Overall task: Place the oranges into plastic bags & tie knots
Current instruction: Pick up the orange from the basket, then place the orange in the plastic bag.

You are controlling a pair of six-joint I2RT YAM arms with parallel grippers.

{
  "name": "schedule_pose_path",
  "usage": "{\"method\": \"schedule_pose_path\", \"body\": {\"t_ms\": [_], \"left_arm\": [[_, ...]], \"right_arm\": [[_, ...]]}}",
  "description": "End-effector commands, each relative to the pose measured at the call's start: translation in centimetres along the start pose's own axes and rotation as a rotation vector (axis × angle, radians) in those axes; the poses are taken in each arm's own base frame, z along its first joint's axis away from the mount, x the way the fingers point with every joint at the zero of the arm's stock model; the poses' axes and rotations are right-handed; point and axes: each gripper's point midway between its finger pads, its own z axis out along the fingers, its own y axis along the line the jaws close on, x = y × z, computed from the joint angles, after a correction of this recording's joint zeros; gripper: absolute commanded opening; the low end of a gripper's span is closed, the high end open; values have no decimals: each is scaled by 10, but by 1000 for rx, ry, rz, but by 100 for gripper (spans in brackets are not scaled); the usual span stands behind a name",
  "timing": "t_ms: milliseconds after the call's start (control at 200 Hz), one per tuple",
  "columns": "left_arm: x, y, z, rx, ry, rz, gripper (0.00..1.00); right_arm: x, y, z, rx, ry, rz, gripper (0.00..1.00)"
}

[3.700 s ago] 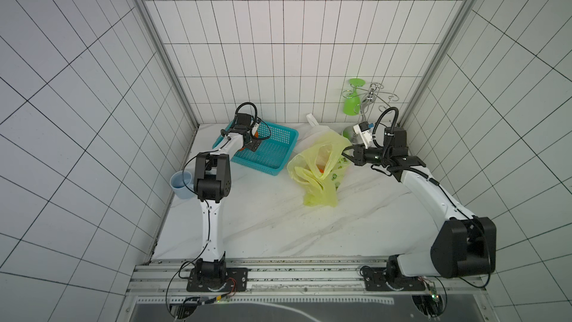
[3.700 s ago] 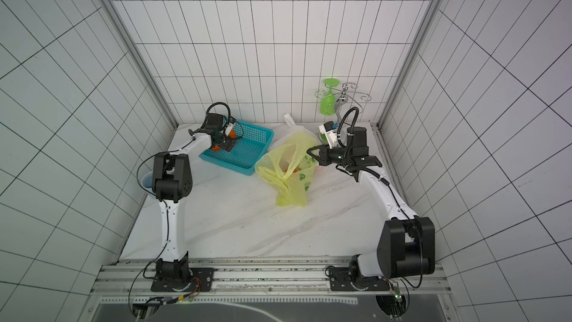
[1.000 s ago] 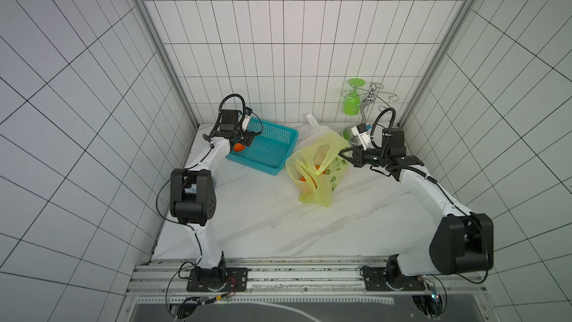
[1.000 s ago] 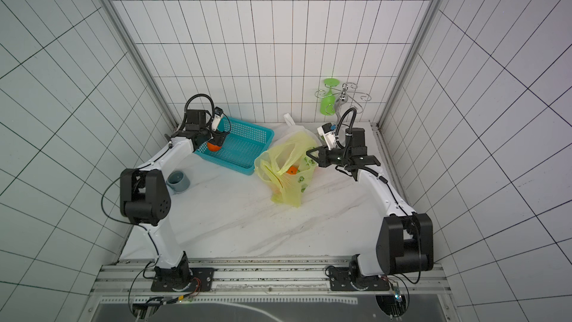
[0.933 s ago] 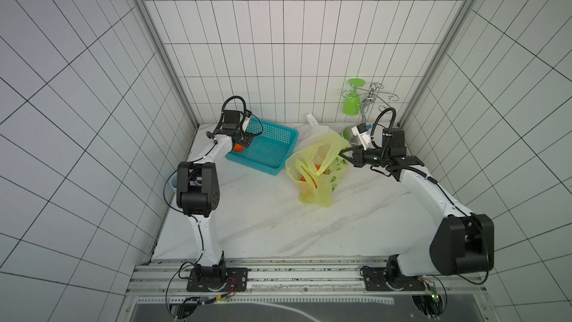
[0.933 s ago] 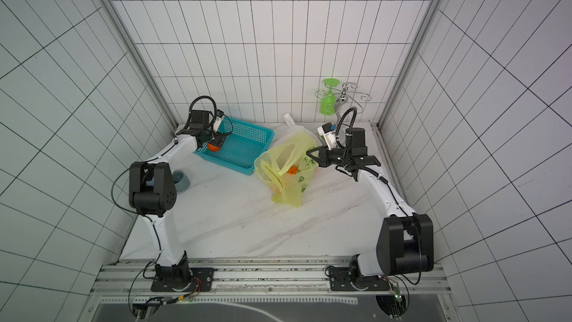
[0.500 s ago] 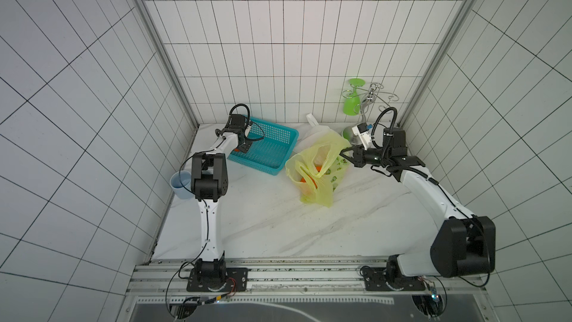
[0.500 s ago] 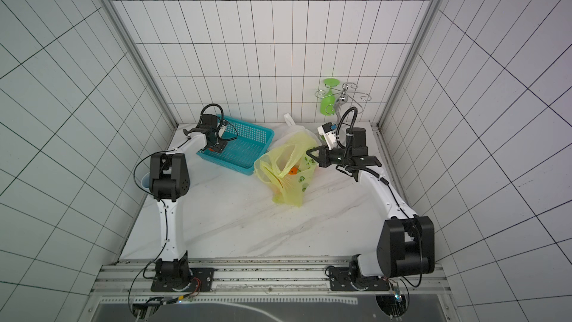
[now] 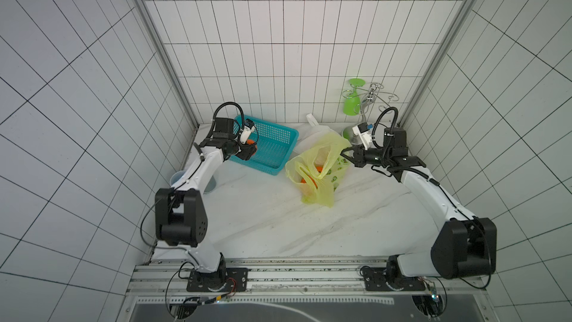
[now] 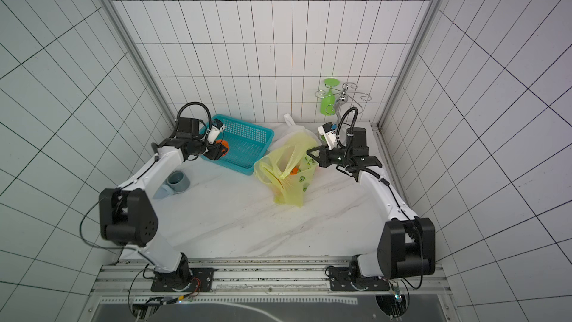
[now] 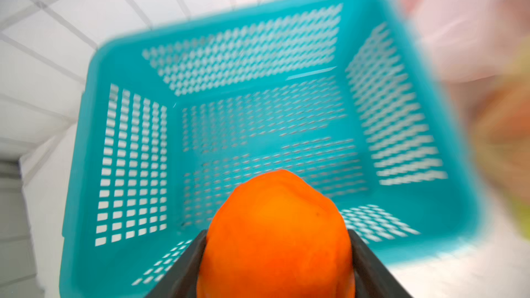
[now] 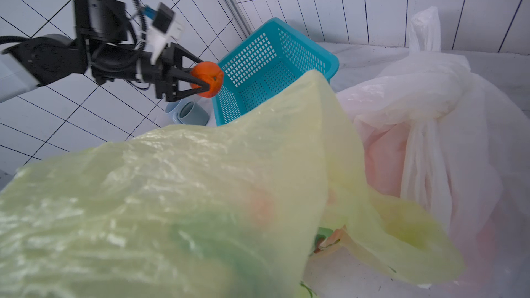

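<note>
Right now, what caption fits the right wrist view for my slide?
Left gripper holds an orange by the teal basket; yellow-green bag fills the foreground.

Twin tabletop arms: the left arm and right arm wear white link shells between bulky black joint housings, the elbow ones dotted with small holes. A black cable loops over each wrist beside a small white camera block with a blue connector. The left gripper ends in black, triangular open-frame fingers.
</note>
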Motion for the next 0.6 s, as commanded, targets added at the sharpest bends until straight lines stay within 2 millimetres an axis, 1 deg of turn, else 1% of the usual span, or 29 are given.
{"method": "schedule_pose_path", "body": {"t_ms": [0, 95, 145, 205, 325, 400, 525, 595], "left_arm": [[-20, -95, -32, 346, -183, 17, 55], [-21, -151, -40, 452, -184, 86, 55], [-24, -173, -39, 495, -190, 98, 55], [-28, -192, -30, 512, -191, 116, 54], [-35, -224, -4, 536, -170, 154, 53], [-47, -239, 12, 538, -181, 163, 53], [-73, -254, 39, 464, -222, 186, 58], [-80, -265, 54, 431, -259, 196, 63]], "right_arm": [[8, 3, -3, -10, 1, 3, 0], [6, 4, -2, -21, 3, 10, 0], [6, 4, -2, -26, 6, 14, 0], [7, 5, -1, -40, 12, 22, 0], [8, 8, 2, -60, 20, 33, 0], [11, 10, 5, -68, 30, 33, 0], [17, 13, 10, -80, 47, 31, 0], [19, 12, 11, -83, 51, 31, 0]]}}
